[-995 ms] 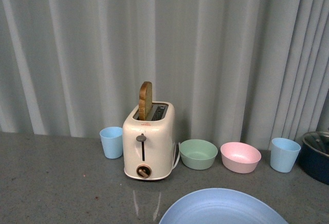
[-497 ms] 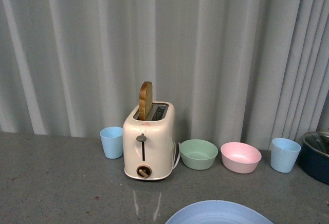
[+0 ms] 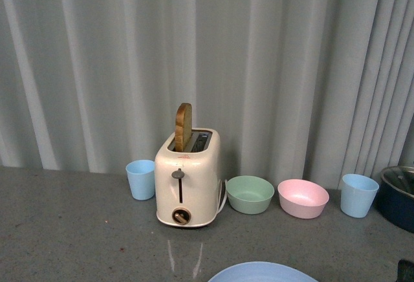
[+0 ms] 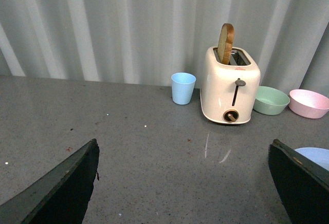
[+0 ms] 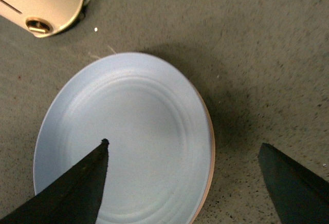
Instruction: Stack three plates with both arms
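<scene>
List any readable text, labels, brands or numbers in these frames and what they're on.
No readable text in any view.
Toaster: a small reddish mark near the top of its front face, too small and blurred to read.
Toaster dial: any markings are too small to make out.
Light blue plate, bowls and cups: no print visible.

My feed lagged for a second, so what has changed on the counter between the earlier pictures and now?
The light blue plate has slid down toward the near edge of the front view, so less of it shows. In the right wrist view it lies on a pink plate, between the open fingers. The toaster, cups and bowls have not moved.
</scene>
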`<state>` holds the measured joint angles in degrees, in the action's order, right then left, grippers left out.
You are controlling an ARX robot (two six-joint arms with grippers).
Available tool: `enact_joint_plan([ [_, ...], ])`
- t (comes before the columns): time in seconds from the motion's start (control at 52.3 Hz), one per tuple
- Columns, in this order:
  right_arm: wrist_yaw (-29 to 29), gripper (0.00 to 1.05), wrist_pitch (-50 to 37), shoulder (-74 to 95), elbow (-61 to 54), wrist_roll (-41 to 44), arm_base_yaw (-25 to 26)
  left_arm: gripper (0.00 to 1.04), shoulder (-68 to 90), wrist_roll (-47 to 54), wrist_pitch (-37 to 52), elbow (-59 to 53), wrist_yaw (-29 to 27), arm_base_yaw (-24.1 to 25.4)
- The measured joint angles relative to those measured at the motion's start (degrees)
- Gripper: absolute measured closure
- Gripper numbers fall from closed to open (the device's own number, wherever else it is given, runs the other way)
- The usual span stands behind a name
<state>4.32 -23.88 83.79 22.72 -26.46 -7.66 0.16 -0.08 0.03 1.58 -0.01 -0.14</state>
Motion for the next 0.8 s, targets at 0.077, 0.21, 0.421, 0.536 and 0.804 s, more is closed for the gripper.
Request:
enact_joint_plan([
  [0.077,-1.81,0.05,3.43,-6.95,-0.50,0.76,-0.28,0.07,0.00,0.00,0.00,0.00,0.00,0.00],
  [0.21,-7.93,0.07,11.67,-23.69,-0.76,4.52,-3.54,0.07,0.00,0.00,0.00,0.00,0.00,0.00],
  [0.421,-22.25,0.32,3.17,-44.63,-8.02,19.89,-10.29,0.07,0.00,0.00,0.00,0.00,0.00,0.00],
  [0.536,-21.59,0.55,12.61,-59.19,-10.54,24.41,-10.47,0.07,-0.02,0.00,0.00,0.00,0.00,0.00],
  [0.804,-14.43,1.02,14.14,-66.47,-15.63,26.12,-3.21,0.07,-0.04,-0.02,0.00,0.00,-0.02,0.00],
])
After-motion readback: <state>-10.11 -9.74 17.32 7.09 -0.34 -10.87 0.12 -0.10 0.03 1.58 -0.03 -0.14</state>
